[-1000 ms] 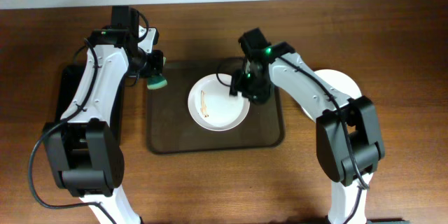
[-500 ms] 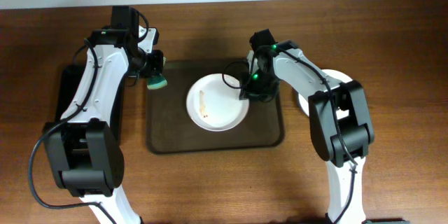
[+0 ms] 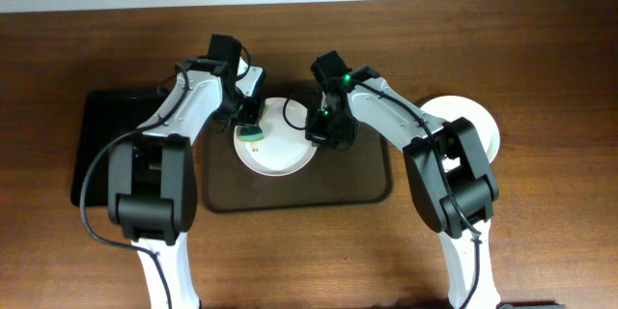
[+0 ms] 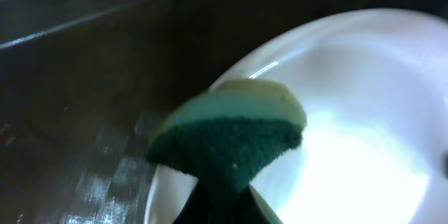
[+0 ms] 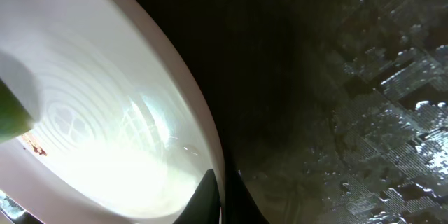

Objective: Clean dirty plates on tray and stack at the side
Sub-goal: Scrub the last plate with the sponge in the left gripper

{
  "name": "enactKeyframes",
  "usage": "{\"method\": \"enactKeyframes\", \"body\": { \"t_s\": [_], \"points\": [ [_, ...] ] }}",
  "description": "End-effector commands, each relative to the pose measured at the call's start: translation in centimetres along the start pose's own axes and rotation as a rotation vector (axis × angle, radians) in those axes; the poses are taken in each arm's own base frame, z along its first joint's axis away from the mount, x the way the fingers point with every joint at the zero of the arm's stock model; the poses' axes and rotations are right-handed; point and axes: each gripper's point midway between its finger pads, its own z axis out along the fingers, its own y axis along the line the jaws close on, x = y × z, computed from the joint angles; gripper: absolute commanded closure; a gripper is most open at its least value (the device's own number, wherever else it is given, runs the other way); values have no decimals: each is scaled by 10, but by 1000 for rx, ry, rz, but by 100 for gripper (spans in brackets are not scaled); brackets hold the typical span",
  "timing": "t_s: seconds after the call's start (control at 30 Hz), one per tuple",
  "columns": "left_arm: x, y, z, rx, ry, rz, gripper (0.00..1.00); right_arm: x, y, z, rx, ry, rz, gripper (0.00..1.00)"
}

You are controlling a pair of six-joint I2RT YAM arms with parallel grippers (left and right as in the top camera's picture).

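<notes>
One white dirty plate lies on the brown tray, toward its far left part. My left gripper is shut on a green and yellow sponge that rests over the plate's left side. In the left wrist view the sponge hangs over the plate. My right gripper is shut on the plate's right rim. In the right wrist view its fingers pinch the rim, and a small brown streak shows beside the sponge's edge.
A white plate sits on the table right of the tray, partly under my right arm. A smaller black tray lies at the left. Wet patches glisten on the brown tray.
My left arm swung right and brought the sponge onto the plate. My right gripper closed on the plate's right rim, and the plate slid a little left and away.
</notes>
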Motion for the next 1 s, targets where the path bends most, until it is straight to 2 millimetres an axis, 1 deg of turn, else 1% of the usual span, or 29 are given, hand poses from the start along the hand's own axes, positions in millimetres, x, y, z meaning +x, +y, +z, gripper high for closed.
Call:
{"method": "enactKeyframes", "body": {
  "t_s": [0.0,0.03,0.07,0.1,0.17,0.2,0.27,0.3,0.33,0.37,0.4,0.47,0.5,0.53,0.57,0.6,0.63,0.67,0.7,0.73,0.77,0.8,0.83,0.87,0.97],
  "points": [
    [-3,1,25,13,-3,106,100,2,-21,17,93,3,21,96],
    [-1,-3,26,14,6,154,99,2,-21,17,93,3,21,96],
    [5,-9,27,22,32,207,99,2,-21,17,93,2,22,96],
    [16,-17,30,30,78,218,99,1,-20,17,92,0,21,96],
    [35,-26,30,45,157,219,100,2,-20,17,92,0,20,96],
    [50,-28,27,56,219,207,99,2,-20,17,91,1,13,96],
    [72,-30,21,71,313,192,100,2,-20,17,88,3,13,96],
    [81,-30,18,82,349,214,100,2,-20,17,88,3,13,96],
    [86,-31,16,95,367,256,100,2,-19,17,88,3,13,96],
    [84,-31,17,97,359,278,100,2,-19,17,88,3,13,96],
    [78,-30,19,91,331,286,99,2,-19,17,88,3,13,96],
    [51,-26,34,65,220,295,100,2,-19,17,88,3,13,96],
    [39,-22,51,52,172,270,99,2,-20,17,88,3,13,96],
    [39,-20,66,49,162,256,100,2,-20,17,88,3,13,96],
    [47,-12,89,28,178,214,99,2,-20,17,88,3,10,96],
    [58,-3,105,-8,200,178,100,2,-20,17,88,3,10,96],
    [64,5,116,-44,211,155,100,2,-19,17,87,2,10,96],
    [66,13,123,-90,212,126,100,1,-19,17,86,1,9,96],
    [62,17,123,-117,197,108,99,1,-19,17,86,0,9,96],
    [51,23,120,-155,167,67,99,1,-19,17,86,0,9,96],
    [45,32,116,-215,149,11,100,1,-19,17,86,0,9,96],
    [41,59,101,-401,134,-127,99,1,-19,17,86,0,8,96],
    [47,76,87,-524,152,-202,100,1,-19,17,86,0,9,96],
    [54,81,80,-565,188,-203,100,1,-19,17,86,0,9,96],
    [80,83,68,-603,307,-186,99,1,-19,17,86,0,9,96]
  ]
}}
